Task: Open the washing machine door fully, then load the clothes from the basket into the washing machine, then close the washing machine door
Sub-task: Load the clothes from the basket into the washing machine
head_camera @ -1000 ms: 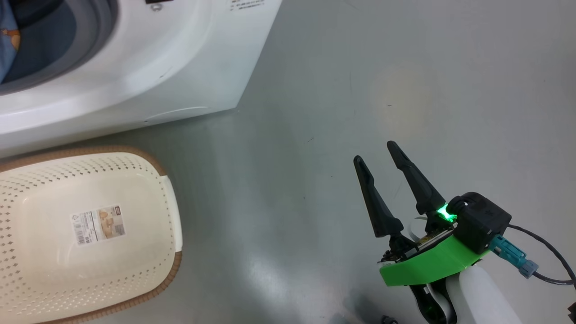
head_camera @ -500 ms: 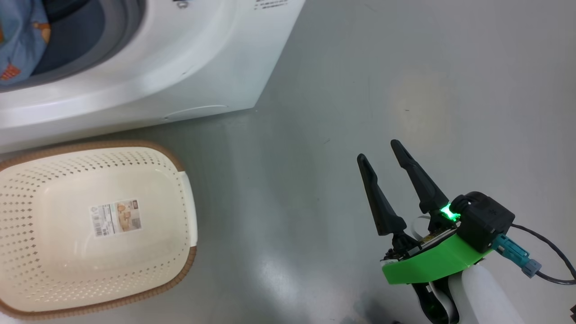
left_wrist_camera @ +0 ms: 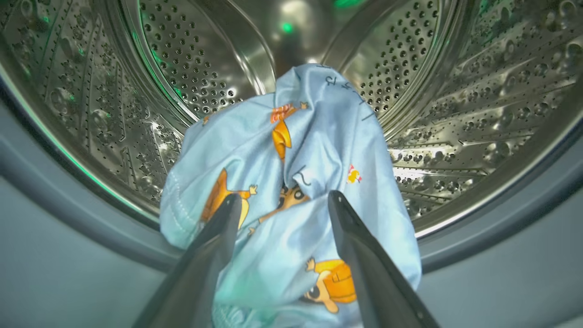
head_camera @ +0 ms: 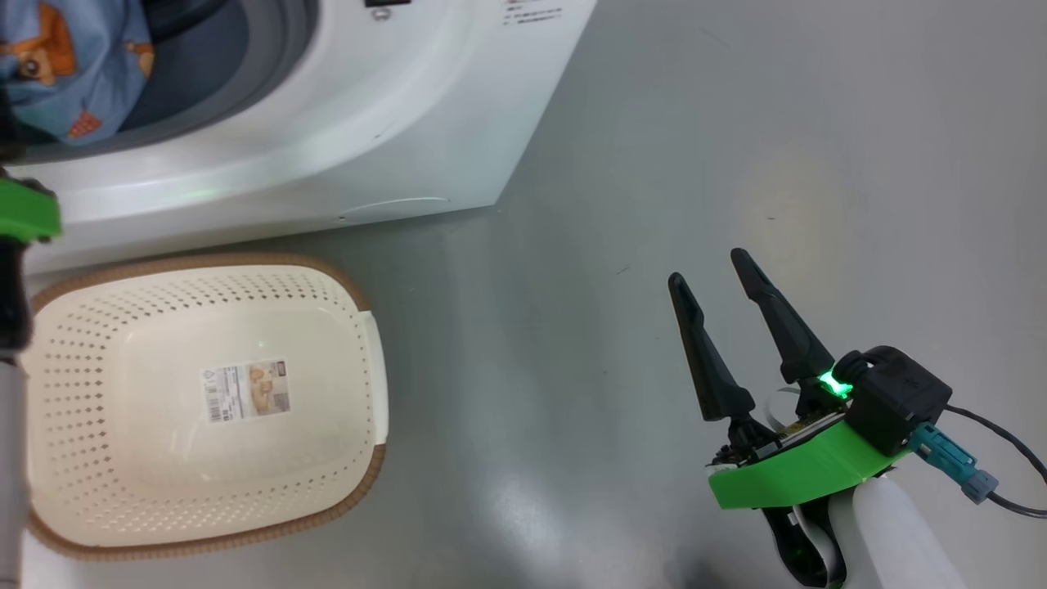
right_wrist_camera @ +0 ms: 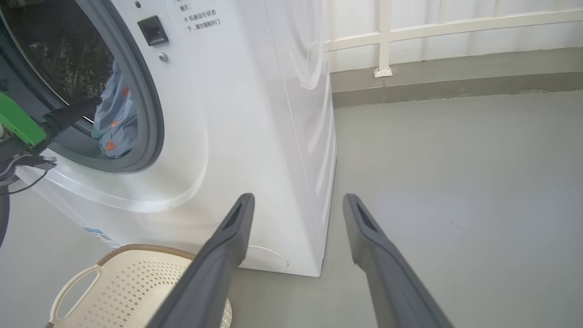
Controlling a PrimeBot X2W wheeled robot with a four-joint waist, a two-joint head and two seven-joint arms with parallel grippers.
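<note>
Grey floor (head_camera: 736, 123): wide bare stretch R of the washer (head_camera: 393, 123), running back to a low kerb & white railing (right_wrist_camera: 385, 36) in the R wrist view. Washer sits upper L in head view, drum mouth uncovered. The basket (head_camera: 82, 343) stands just beside its base, w/ a paper label (head_camera: 245, 391) showing on its bottom.

Clothes (left_wrist_camera: 291, 150): blue printed bundle in the drum mouth, lower part draped over the grey gasket (left_wrist_camera: 68, 237), steel drum (left_wrist_camera: 455, 91) open behind.

L gripper (left_wrist_camera: 284, 197) is at that mouth, fingers spread wide, cloth bunched btwn them. R gripper (head_camera: 708, 267) is low R over bare floor, well apart from washer & basket, fingers wide, holding nothing.

Vs 0.5 s ago: head cam has swung, so washer & basket sit further R in the picture. More of the clothes shows, & the L arm's green bracket (head_camera: 24, 214) is now at the L edge. R gripper's spread is unchanged.
</note>
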